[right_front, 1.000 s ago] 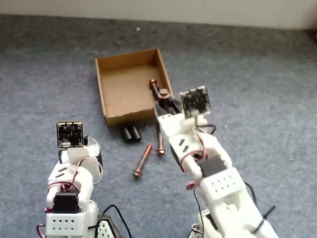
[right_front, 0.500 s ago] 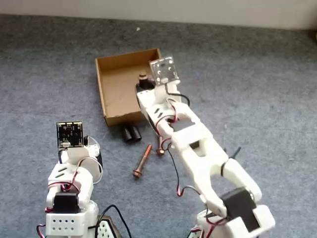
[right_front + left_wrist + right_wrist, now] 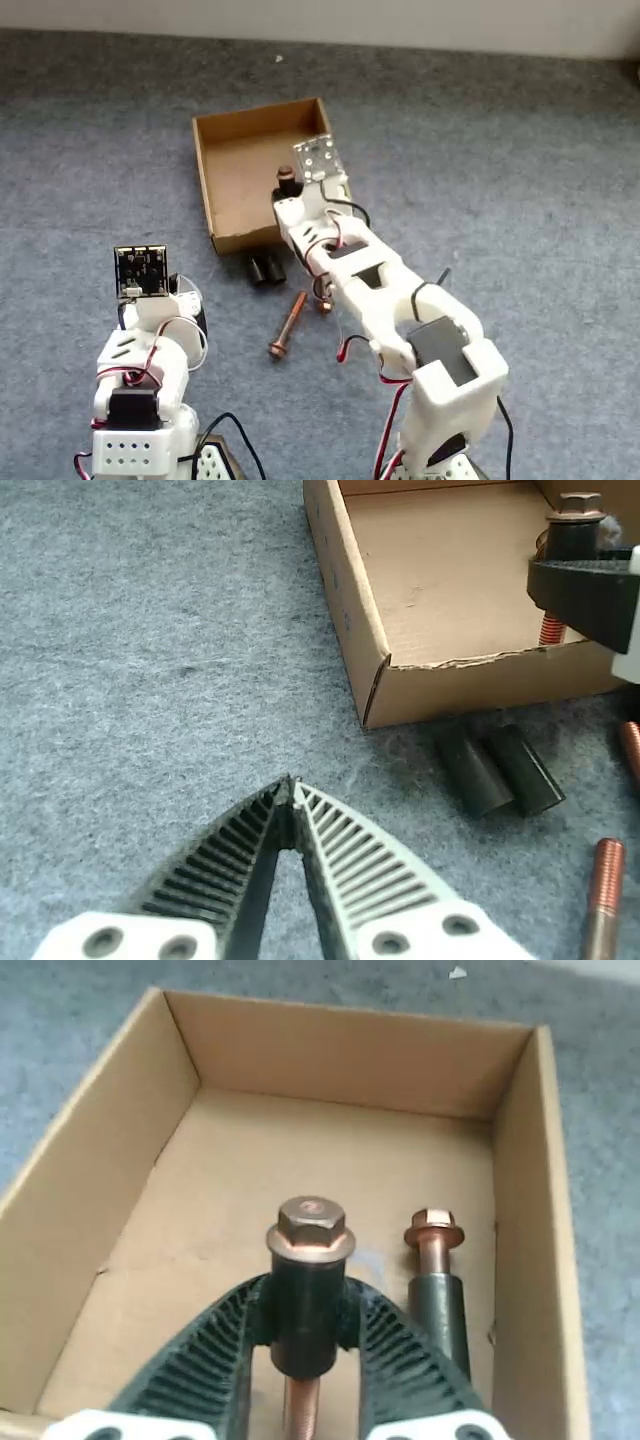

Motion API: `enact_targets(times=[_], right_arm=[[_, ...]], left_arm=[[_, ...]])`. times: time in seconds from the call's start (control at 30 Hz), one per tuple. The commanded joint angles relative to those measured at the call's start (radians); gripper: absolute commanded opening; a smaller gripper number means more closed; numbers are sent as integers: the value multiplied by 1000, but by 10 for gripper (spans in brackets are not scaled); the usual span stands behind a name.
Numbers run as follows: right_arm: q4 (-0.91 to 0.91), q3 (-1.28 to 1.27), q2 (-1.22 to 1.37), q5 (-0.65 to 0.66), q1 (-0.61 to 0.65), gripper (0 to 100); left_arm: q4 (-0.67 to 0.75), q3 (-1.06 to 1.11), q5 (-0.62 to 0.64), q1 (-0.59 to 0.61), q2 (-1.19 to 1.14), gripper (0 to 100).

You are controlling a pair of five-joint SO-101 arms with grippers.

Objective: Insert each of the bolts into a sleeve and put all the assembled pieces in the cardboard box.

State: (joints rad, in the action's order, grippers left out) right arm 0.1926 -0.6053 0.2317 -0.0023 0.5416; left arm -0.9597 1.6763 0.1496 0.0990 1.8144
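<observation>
My right gripper (image 3: 308,1300) is shut on a black sleeve with a copper bolt (image 3: 310,1260) through it, held upright over the floor of the cardboard box (image 3: 250,1160). A second assembled piece (image 3: 436,1280) lies in the box beside it. In the high view the held piece (image 3: 289,180) is over the box's near right part. Two empty black sleeves (image 3: 265,268) lie just outside the box's front wall, with two loose bolts (image 3: 288,325) (image 3: 323,297) nearer the arms. My left gripper (image 3: 292,785) is shut and empty, low over the carpet short of the box (image 3: 370,630).
Grey carpet covers the whole floor. The left arm (image 3: 140,350) stands at the front left, well apart from the right arm (image 3: 400,310), which stretches over the loose bolts. There is open carpet left and right of the box.
The right arm has swung left and forward, carrying the assembled piece from the box's right edge to over its inside. The left arm has not moved.
</observation>
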Motion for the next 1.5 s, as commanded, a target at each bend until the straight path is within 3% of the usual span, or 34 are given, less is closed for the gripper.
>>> enact_targets(times=[0.0, 0.1, 0.33, 0.8, 1.23, 1.47], right_arm=[[-87, 77, -25, -11, 12, 115], [-203, 137, -24, -11, 12, 169], [-440, 248, -51, -8, 12, 169], [-905, 162, -461, -6, 65, 169], [-960, 68, -401, -6, 209, 169], [-1081, 308, -142, -5, 208, 169]], left_arm=[[-3, 19, -14, 10, 2, 6], [-3, 19, -14, 10, 2, 6], [-3, 19, -14, 10, 2, 6], [-3, 19, -14, 10, 2, 6], [-3, 19, -14, 10, 2, 6], [-3, 19, -14, 12, 2, 6]])
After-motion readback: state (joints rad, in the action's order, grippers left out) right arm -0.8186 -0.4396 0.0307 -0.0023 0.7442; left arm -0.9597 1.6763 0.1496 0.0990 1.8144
